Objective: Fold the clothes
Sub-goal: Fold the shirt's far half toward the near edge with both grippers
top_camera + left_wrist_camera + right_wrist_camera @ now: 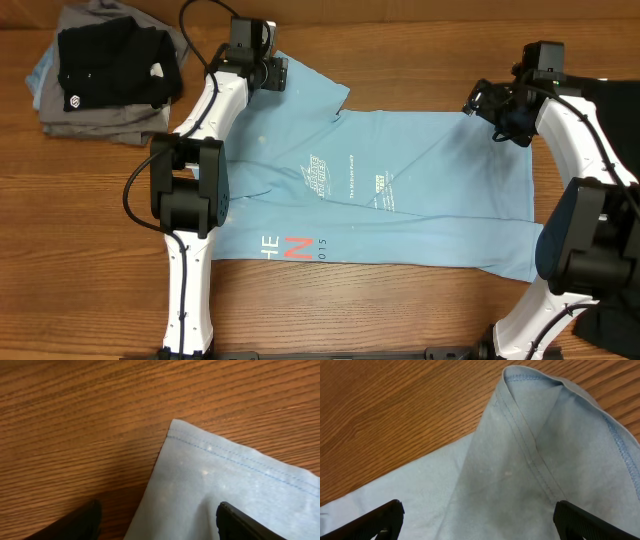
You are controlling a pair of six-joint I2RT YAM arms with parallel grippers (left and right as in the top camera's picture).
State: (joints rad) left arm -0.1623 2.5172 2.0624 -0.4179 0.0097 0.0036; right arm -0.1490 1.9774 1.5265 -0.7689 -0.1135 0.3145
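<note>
The light blue T-shirt (380, 185) lies spread across the table with white lettering and a red-orange mark near its front edge. My left gripper (268, 72) is open over its far left corner; in the left wrist view that stitched corner (210, 475) lies between the spread fingers (157, 520). My right gripper (497, 112) is open over the far right corner; in the right wrist view a raised fold of blue cloth (530, 455) sits between the fingers (479, 520).
A stack of folded garments, black shirt (115, 62) on top of grey ones (95, 118), sits at the far left corner. A dark garment (615, 95) lies at the right edge. Bare wood table (400, 45) runs behind the shirt.
</note>
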